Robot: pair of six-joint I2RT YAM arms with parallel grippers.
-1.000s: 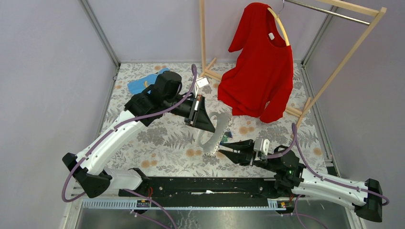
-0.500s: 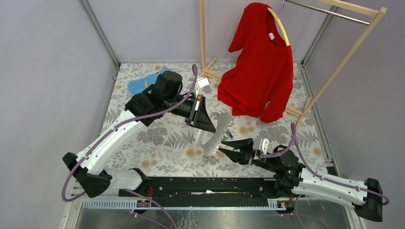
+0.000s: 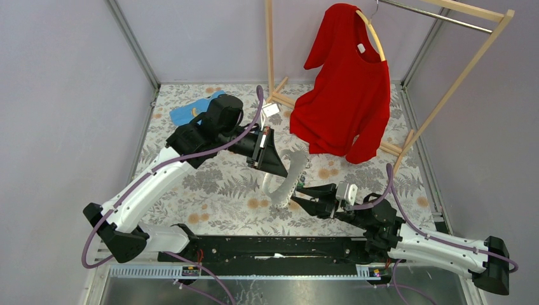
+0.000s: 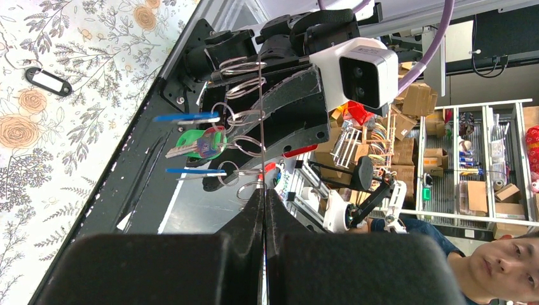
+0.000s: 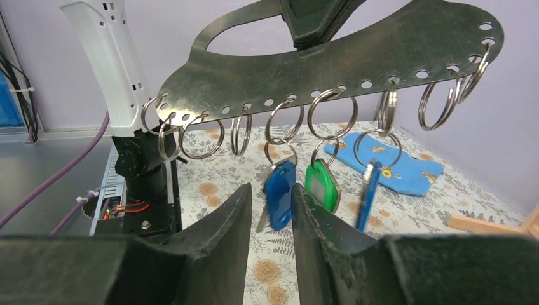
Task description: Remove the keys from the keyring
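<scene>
My left gripper [image 4: 264,202] clamps the plate [image 5: 356,44] so keys [image 5: 321,184] hang free | my right gripper [image 5: 271,190] half-open, empty, facing blue-tagged key [image 5: 280,196]

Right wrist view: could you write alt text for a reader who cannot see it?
A dark metal plate with a row of holes, held from above by the left gripper, carries split rings; three keys with blue and green tags hang from the middle ones. The open right gripper points at them, over a floral table.
</scene>
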